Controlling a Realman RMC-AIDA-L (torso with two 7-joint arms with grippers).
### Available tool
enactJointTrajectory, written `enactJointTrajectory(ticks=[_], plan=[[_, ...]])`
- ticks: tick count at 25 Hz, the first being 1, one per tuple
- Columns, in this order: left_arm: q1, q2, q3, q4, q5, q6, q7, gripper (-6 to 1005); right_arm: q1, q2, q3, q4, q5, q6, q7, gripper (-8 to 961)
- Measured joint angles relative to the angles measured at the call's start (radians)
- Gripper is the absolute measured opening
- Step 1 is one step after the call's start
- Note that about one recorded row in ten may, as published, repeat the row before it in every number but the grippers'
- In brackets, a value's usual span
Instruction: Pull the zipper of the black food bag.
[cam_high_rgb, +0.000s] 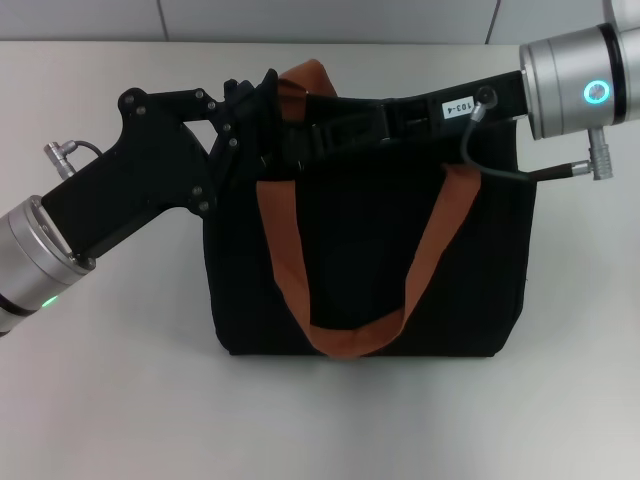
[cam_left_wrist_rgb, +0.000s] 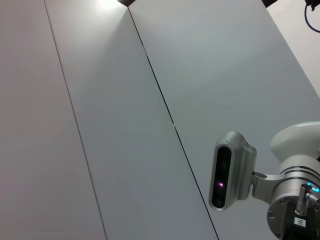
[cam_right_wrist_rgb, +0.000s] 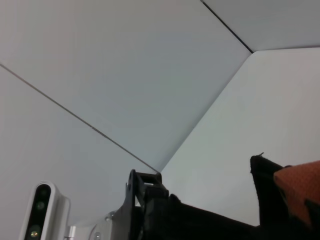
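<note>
The black food bag (cam_high_rgb: 370, 270) stands upright in the middle of the white table, its two orange-brown handles (cam_high_rgb: 350, 335) spread over its front. My left gripper (cam_high_rgb: 252, 108) reaches in from the left and sits at the bag's top left corner, by the upper handle loop. My right gripper (cam_high_rgb: 345, 125) comes in from the right and lies along the bag's top edge, black against black. The zipper is hidden among the grippers and the dark fabric. The right wrist view catches a bag corner (cam_right_wrist_rgb: 264, 186), an orange strap (cam_right_wrist_rgb: 300, 187) and the left gripper's black body (cam_right_wrist_rgb: 150, 200).
White table (cam_high_rgb: 110, 400) surrounds the bag on the left, right and front. Grey wall panels (cam_high_rgb: 320, 18) stand right behind the bag. A cable (cam_high_rgb: 500, 170) hangs from my right wrist over the bag's top right corner. The left wrist view shows only wall and my right wrist's camera and arm.
</note>
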Motion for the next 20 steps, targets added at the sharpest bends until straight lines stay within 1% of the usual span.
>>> enactJointTrajectory(ticks=[5,9,18,20], plan=[[0.000,0.000,0.000,-0.002,0.000,0.000,0.000,53,0.003,0.002,-0.042,-0.015,0.000,0.026,-0.004,435],[0.000,0.000,0.000,-0.002,0.000,0.000,-0.002,54,-0.011,0.003,-0.071,-0.060,0.000,0.052,-0.019,356],[0.000,0.000,0.000,-0.002,0.001,0.000,-0.004,58,-0.028,0.003,-0.071,-0.090,-0.023,0.071,-0.029,315],[0.000,0.000,0.000,-0.002,0.001,0.000,-0.005,59,-0.029,0.003,-0.072,-0.092,-0.024,0.074,-0.031,294]])
